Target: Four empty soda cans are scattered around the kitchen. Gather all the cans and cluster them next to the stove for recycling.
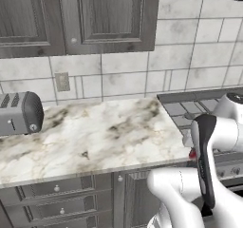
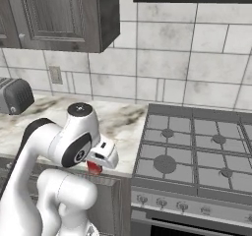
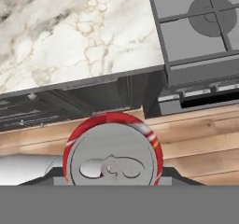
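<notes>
A red soda can (image 3: 113,160) is held upright between the gripper fingers, seen from above in the hand view: silver lid with pull tab, red wall with white streaks at the rim; in the right base view its red body (image 2: 94,168) shows low at the near counter edge, just left of the stove (image 2: 194,151); in the left base view only a red sliver (image 1: 192,154) peeks out. The stove is dark grey with black grid grates and round burners, level with the marble counter, knobs along its near face.
</notes>
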Controlling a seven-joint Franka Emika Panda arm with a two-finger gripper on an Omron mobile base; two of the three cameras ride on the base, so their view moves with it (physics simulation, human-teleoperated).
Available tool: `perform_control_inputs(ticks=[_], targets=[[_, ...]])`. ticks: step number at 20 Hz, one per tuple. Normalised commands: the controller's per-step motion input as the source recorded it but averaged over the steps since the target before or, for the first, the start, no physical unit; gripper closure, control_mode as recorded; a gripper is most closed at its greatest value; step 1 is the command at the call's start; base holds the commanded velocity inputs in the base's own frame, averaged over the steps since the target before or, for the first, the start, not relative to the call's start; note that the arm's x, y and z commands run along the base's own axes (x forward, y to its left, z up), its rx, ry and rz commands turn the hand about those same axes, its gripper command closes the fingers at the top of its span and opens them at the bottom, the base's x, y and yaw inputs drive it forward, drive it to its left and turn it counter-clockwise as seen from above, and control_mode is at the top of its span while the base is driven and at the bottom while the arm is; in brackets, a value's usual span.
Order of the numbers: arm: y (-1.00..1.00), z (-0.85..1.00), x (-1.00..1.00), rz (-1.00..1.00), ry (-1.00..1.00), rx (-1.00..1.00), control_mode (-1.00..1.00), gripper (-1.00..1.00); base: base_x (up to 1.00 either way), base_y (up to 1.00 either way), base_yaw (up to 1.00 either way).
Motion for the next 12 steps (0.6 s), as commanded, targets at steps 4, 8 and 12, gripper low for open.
perform_control_inputs(ticks=[4,8,12], targets=[[-0.04,-0.05,0.28,0.01,-0.07,-0.04,-1.00,1.00,0.00,0.00,0.00],[-0.05,-0.05,0.74,0.01,0.00,0.00,-1.00,1.00,0.00,0.00,0.00],[-0.06,-0.01,0.72,0.00,0.02,0.00,-1.00,1.00,0.00,0.00,0.00]])
